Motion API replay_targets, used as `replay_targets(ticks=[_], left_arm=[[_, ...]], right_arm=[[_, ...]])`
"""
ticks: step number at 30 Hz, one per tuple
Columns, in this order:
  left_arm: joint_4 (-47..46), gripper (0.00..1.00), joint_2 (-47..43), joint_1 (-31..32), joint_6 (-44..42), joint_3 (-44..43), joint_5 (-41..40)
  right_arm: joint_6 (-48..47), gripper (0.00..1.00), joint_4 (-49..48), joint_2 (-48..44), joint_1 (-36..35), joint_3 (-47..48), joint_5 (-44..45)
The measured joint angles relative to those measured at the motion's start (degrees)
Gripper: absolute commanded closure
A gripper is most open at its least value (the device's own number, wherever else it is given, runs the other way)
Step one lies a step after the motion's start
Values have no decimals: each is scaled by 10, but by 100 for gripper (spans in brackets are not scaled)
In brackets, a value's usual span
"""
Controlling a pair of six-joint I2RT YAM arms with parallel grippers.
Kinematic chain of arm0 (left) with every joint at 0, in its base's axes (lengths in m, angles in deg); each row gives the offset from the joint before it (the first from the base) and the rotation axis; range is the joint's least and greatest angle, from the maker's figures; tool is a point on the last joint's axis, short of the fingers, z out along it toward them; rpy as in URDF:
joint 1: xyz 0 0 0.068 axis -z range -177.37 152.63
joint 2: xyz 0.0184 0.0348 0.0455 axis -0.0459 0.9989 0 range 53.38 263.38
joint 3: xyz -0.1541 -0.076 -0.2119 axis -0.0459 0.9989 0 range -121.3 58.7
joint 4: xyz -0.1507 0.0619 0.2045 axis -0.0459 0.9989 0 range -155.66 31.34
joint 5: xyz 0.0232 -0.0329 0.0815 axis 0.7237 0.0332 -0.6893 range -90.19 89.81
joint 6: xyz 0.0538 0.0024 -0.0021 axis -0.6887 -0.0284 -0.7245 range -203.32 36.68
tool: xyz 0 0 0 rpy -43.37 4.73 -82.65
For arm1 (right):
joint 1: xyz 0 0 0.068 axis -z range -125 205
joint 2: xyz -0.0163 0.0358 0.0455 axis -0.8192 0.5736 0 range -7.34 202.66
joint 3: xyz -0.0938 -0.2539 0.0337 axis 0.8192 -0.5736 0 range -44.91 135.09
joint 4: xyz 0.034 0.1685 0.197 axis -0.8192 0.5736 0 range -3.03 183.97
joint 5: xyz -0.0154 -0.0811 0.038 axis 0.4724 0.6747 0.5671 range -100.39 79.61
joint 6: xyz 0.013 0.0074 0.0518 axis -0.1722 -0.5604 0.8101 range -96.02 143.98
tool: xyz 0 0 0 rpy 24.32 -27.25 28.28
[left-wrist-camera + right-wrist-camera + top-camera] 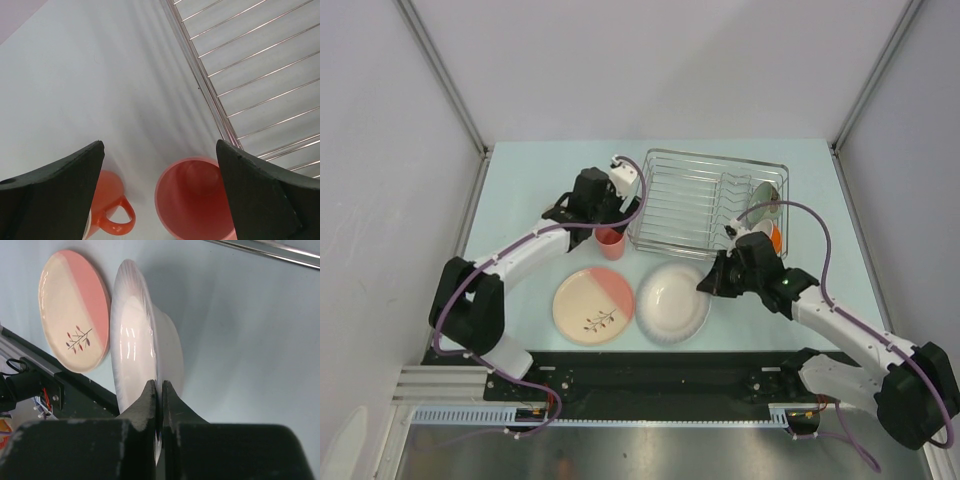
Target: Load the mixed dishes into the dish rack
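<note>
My left gripper (pixel 603 226) is open and hangs over the small pink cup (pixel 611 244), which stands upright just left of the dish rack (pixel 685 205). In the left wrist view the gripper (pixel 160 150) straddles the cup (pixel 192 200), with the orange mug (pixel 107 207) beside it by the left finger. My right gripper (pixel 713 281) is shut on the right rim of the white plate (pixel 670 303), which shows edge-on in the right wrist view (pixel 132 350). The cream-and-pink plate (pixel 594 305) lies flat to its left. The green bowl (pixel 765 194) stands in the rack's right end.
Something orange (pixel 776 238) shows by the rack's near right corner, behind my right wrist. The rack's wires (pixel 250 75) run close to the right of the cup. Grey walls enclose the table on three sides; a black rail (pixel 650 365) runs along the near edge.
</note>
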Motion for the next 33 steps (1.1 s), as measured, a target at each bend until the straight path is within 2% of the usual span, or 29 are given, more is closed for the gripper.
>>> replay_targets(ticks=[9,15,20,26,33], left_arm=[[0,1,-9,0,-1,6,-6],[5,0,-13,-3,1,6,-3],[18,0,-23,-17,6,4,12],[43,0,-30,-51,21,-13,44],[71,0,-64,-66,32,-13,74]], right_arm=[[-26,100,25,36,-5,49,2],[-93,100,100,41,-2,161,39],[-154,100,106,19,1,232,66],[-254,100,78,-32,1,246,118],[-466,100,-96,-31,3,212,178]])
